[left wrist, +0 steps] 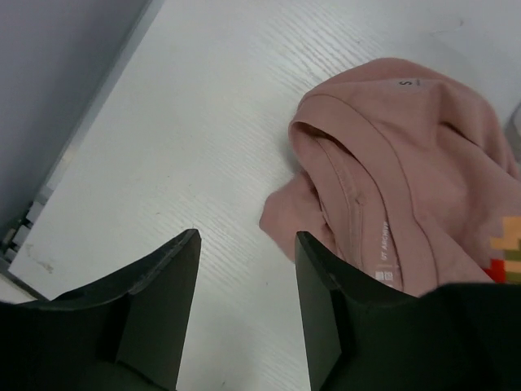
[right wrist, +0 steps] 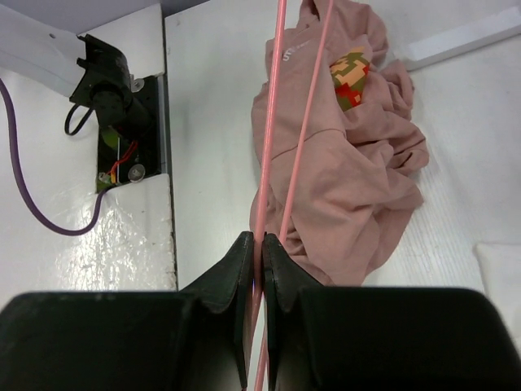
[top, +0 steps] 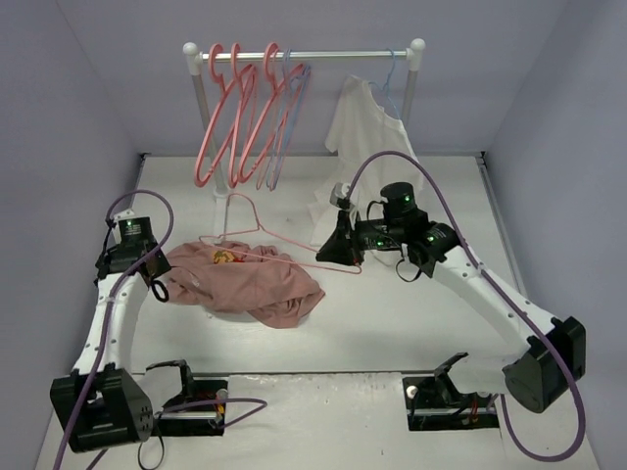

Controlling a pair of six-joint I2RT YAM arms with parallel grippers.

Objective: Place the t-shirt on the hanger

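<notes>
The salmon-pink t-shirt [top: 250, 284] lies crumpled on the white table, its yellow-and-red print [right wrist: 348, 75] facing up. A coral-pink hanger [top: 294, 258] is held in the air above it, hook pointing toward the rack. My right gripper [top: 335, 253] is shut on the hanger's right end; in the right wrist view the jaws [right wrist: 259, 241] pinch one thin rod [right wrist: 273, 122]. My left gripper [top: 160, 279] sits at the shirt's left edge. Seen from the left wrist it [left wrist: 247, 240] is open over bare table, the shirt's collar [left wrist: 391, 155] just to its right.
A white rack [top: 416, 59] at the back carries several coral-pink hangers [top: 230, 117], a lavender one [top: 291, 98], and a white shirt [top: 367, 127] on a pale blue hanger. Purple walls close in on three sides. The left arm's base [right wrist: 114, 90] shows in the right wrist view.
</notes>
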